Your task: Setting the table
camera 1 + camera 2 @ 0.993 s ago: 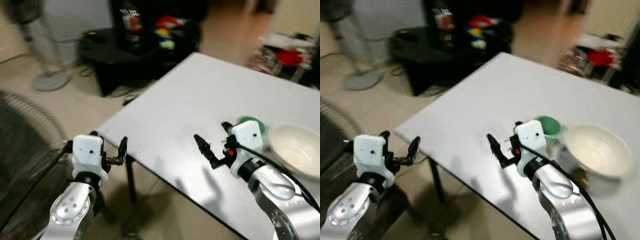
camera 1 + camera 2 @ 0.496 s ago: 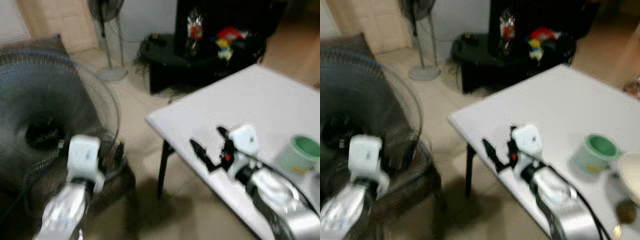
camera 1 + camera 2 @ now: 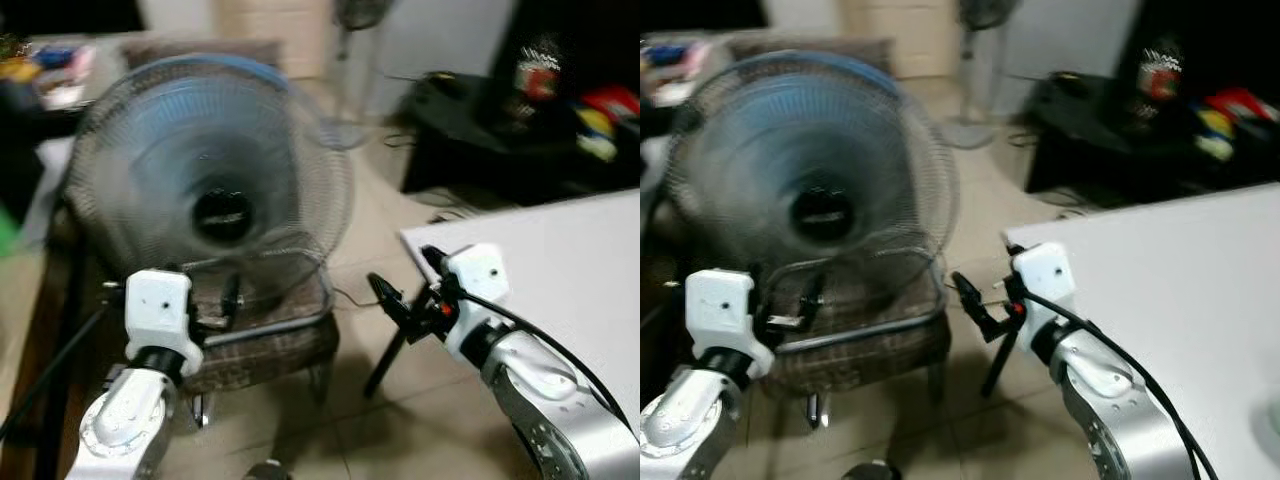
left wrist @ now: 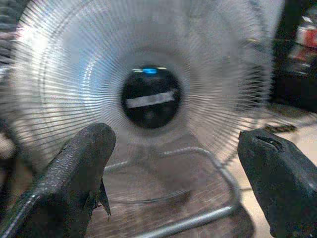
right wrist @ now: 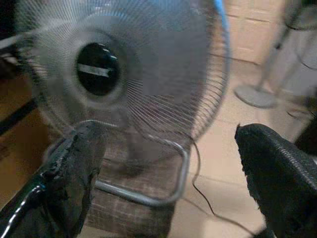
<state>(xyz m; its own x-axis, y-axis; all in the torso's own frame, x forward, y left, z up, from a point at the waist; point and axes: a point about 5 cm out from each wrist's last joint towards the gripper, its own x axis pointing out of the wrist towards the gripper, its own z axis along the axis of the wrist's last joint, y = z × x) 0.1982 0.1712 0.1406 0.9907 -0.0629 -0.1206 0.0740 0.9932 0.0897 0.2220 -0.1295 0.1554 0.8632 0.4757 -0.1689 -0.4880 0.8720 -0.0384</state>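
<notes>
White table [image 3: 560, 250] now sits at far right; camera has swung left onto a fan [image 3: 215, 190] on a chair [image 3: 260, 345]. Left gripper [image 4: 173, 163] and right gripper [image 5: 168, 163] gape wide, empty; tableware is out of reach.

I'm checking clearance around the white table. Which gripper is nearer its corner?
Right. The right gripper hangs just off the white table corner, over the floor. The left gripper is farther away, in front of the fan on its chair.
</notes>
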